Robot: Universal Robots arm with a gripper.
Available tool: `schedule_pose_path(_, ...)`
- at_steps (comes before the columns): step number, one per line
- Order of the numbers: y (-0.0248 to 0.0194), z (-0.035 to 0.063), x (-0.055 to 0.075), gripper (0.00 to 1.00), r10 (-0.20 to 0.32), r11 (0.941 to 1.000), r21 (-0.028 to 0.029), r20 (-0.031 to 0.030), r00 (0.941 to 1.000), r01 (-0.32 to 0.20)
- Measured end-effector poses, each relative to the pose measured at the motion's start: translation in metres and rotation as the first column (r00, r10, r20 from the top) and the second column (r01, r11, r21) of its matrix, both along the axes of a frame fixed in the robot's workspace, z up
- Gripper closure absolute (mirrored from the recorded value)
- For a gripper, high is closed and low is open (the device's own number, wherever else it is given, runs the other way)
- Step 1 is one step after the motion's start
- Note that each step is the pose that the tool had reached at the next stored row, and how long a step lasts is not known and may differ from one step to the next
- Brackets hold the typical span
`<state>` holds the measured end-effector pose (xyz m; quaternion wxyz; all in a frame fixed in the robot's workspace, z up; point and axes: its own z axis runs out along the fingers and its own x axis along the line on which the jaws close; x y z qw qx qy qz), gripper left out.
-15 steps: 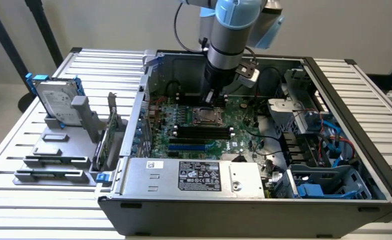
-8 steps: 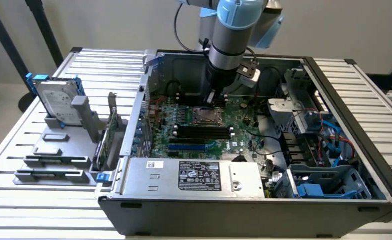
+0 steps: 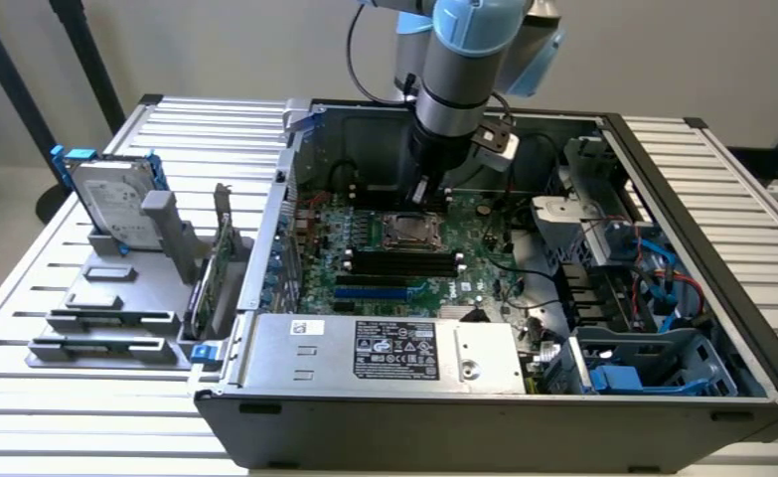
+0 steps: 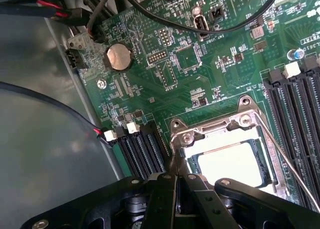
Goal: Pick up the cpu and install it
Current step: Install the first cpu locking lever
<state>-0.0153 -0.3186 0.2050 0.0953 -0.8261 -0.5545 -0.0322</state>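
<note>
One cpu [image 4: 234, 164] — seated just beside the closed pincer [image 4: 176, 181].

even bright light; glare whitens the cpu [image 4: 234, 161] top.

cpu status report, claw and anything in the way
Claw shut, nothing seen held, low over socket edge. Cpu seated in motherboard socket, metal frame around it. Thin socket lever beside it; nothing on top.

The motherboard [image 4: 200, 64] is green with fine pale tracing. The cpu [image 4: 231, 162] shines silver-grey inside a bright metal frame. The gripper [image 4: 176, 186] is black. The hard drive [image 3: 113, 204] is silver with blue brackets; the holder blocks [image 3: 103, 333] are matte grey.
</note>
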Motion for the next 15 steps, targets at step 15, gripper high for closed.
schedule_pose_path(15, -0.0372, 0.0237, -0.018, 0.89, 0.000, 1.0000, 0.0004, -0.0010, 1.0000, 0.000)
